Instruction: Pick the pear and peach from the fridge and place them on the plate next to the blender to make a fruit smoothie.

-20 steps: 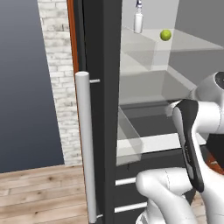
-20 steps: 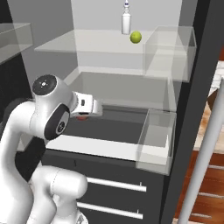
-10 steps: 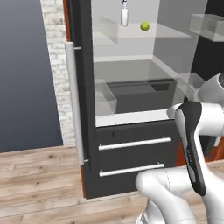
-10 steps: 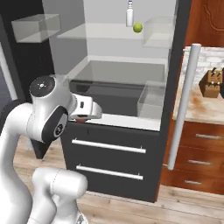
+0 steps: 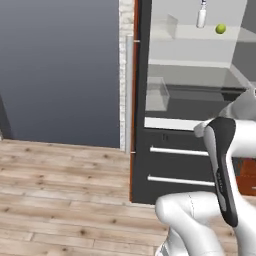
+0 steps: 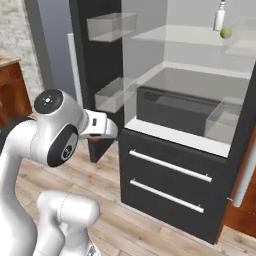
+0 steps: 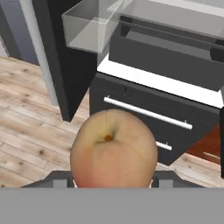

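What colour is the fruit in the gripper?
Pale orange with a reddish blush; the peach shows best in the hand view.

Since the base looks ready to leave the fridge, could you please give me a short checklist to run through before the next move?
1. Peach sits in the claw: ok, it shows close up between the two tips in the hand view.
2. Grip firm enough for driving: cannot tell, the contact points are hidden behind the fruit.
3. Pear left for a second trip: ok, it rests on the upper shelf of the fridge beside a bottle.
4. Arm clear of the fridge: ok, the hand hangs in front of the lower drawers, apart from them.
5. Plate and blender located: cannot tell.
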